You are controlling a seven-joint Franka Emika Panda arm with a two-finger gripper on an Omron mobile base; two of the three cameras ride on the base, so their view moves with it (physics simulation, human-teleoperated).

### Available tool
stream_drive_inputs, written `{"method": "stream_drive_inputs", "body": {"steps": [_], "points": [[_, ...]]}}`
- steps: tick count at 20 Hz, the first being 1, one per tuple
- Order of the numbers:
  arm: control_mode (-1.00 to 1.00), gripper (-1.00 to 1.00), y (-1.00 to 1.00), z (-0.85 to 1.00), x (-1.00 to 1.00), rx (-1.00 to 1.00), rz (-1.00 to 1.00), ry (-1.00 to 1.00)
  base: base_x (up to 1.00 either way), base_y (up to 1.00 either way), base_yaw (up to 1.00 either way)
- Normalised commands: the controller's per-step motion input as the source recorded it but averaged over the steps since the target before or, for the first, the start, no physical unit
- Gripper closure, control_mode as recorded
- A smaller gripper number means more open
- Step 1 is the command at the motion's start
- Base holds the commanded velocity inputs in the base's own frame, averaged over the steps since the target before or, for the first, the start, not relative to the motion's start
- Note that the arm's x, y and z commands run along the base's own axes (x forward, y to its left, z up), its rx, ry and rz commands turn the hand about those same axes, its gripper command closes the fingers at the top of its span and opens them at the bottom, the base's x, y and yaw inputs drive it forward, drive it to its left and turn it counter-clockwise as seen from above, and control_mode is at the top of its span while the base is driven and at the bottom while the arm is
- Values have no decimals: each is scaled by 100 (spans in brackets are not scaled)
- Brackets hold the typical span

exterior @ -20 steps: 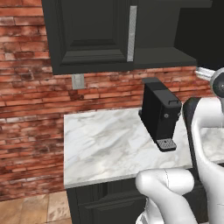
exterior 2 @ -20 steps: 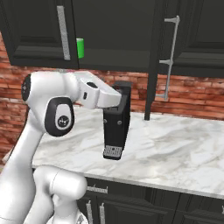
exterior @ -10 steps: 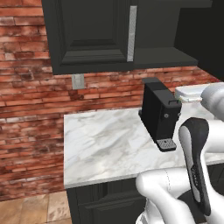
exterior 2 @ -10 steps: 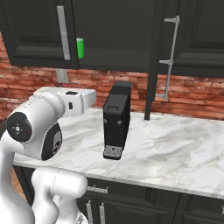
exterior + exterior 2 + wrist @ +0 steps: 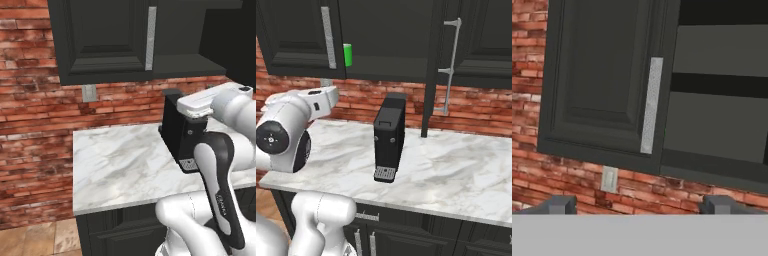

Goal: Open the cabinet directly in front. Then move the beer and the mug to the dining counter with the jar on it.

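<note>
So the cabinet (image 5: 381, 40) is up on the brick wall (image 5: 30, 125) above the worktop (image 5: 125, 165), its right door swung open edge-on, left door (image 5: 607, 80) shut. The left door's handle (image 5: 651, 105) runs straight up, 12 to 6. The mug (image 5: 348, 54) sits upright on the shelf, peeking out just at 3 o'clock of that handle in the right base view. The gripper (image 5: 639, 204) points at the left door, jaws spread wide, nothing in them. A coffee machine (image 5: 389, 137) stands on the worktop.

The white arm folds back near the base, its gripper (image 5: 637, 205) held level, jaws spread wide and empty.
</note>
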Motion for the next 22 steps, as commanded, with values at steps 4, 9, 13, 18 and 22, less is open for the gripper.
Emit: {"method": "stream_drive_inputs", "body": {"steps": [4, 9, 13, 18, 22], "points": [[-100, -100, 57, 2, 1, 0, -5, 0, 0, 0, 0], [-100, -100, 44, 21, 0, 0, -24, -6, 0, 0, 0], [-100, -100, 19, 35, 13, 0, -22, -3, 0, 0, 0], [-100, -100, 0, 24, 14, 1, -6, 0, 0, 0, 0], [-100, -100, -9, 0, 20, 2, 0, 7, 0, 0, 0]]}}
